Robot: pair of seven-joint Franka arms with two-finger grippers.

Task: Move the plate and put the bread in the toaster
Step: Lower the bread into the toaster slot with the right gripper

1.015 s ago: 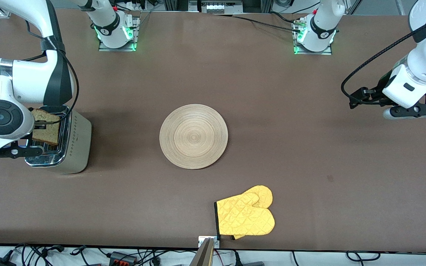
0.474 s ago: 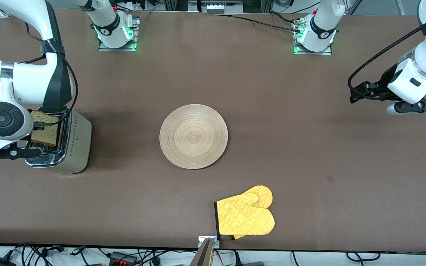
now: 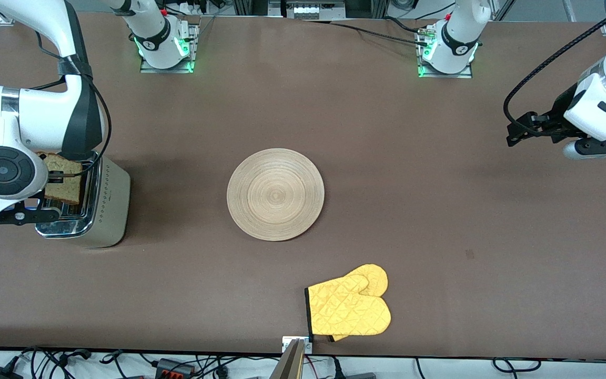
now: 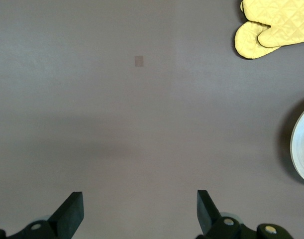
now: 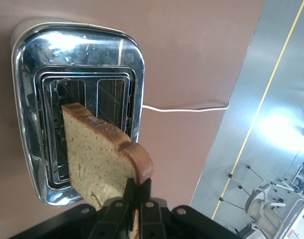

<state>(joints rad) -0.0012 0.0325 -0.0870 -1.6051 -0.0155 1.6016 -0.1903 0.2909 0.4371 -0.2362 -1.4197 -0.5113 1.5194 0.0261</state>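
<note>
My right gripper (image 3: 57, 181) is shut on the brown bread (image 3: 66, 184) and holds it on edge, tilted, just above the slots of the toaster (image 3: 109, 205). In the right wrist view the fingers (image 5: 138, 186) pinch the crust of the bread (image 5: 94, 154) over the toaster's chrome top (image 5: 77, 47). The round wooden plate (image 3: 275, 194) lies at the table's middle with nothing on it. My left gripper (image 3: 595, 148) is open and empty above bare table at the left arm's end. In the left wrist view (image 4: 138, 196) the plate's edge (image 4: 302, 149) shows.
A yellow oven mitt (image 3: 349, 308) lies near the table's front edge, nearer to the front camera than the plate; it also shows in the left wrist view (image 4: 271, 22). The toaster's white cord (image 5: 186, 108) trails off beside the toaster.
My right gripper still holds the bread over the toaster's slots. My left gripper has risen a little.
</note>
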